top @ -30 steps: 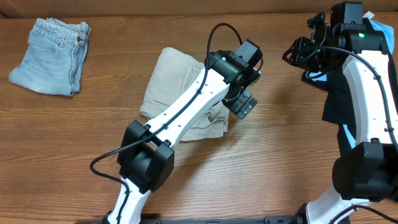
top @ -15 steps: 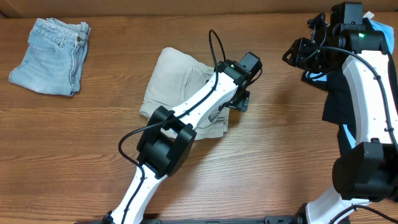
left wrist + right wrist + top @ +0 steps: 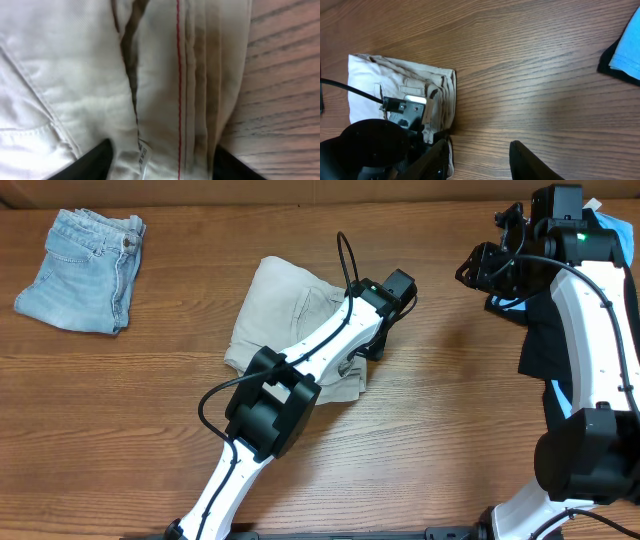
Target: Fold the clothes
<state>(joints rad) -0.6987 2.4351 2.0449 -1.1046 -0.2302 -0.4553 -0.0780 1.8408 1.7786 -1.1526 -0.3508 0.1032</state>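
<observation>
Beige cotton shorts (image 3: pixel 275 310), folded into a rough rectangle, lie on the brown wood-grain table (image 3: pixel 450 410) and serve as the landmark for everything else. At the right edge of these shorts the left gripper (image 3: pixel 374 346) is down on the cloth. Its wrist view shows the black fingertips (image 3: pixel 97 159) partway open and closing, straddling the stacked folds of the shorts' edge, where a thin red stitch line (image 3: pixel 178 70) runs along the layers and a small white label (image 3: pixel 144 154) peeks out. Nothing is pinched between them.

Well to the right of the shorts, the right gripper (image 3: pixel 482 266) hangs above bare wood, its jaws also parted and empty; from its wrist camera the shorts (image 3: pixel 375 82) lie off to the left with the left arm's black wrist over them.

Further right of the shorts than that gripper sit a black garment (image 3: pixel 545 350) and a sky-blue garment (image 3: pixel 612 232). Well apart on the shorts' left lie small folded light-blue denim shorts (image 3: pixel 85 268)
</observation>
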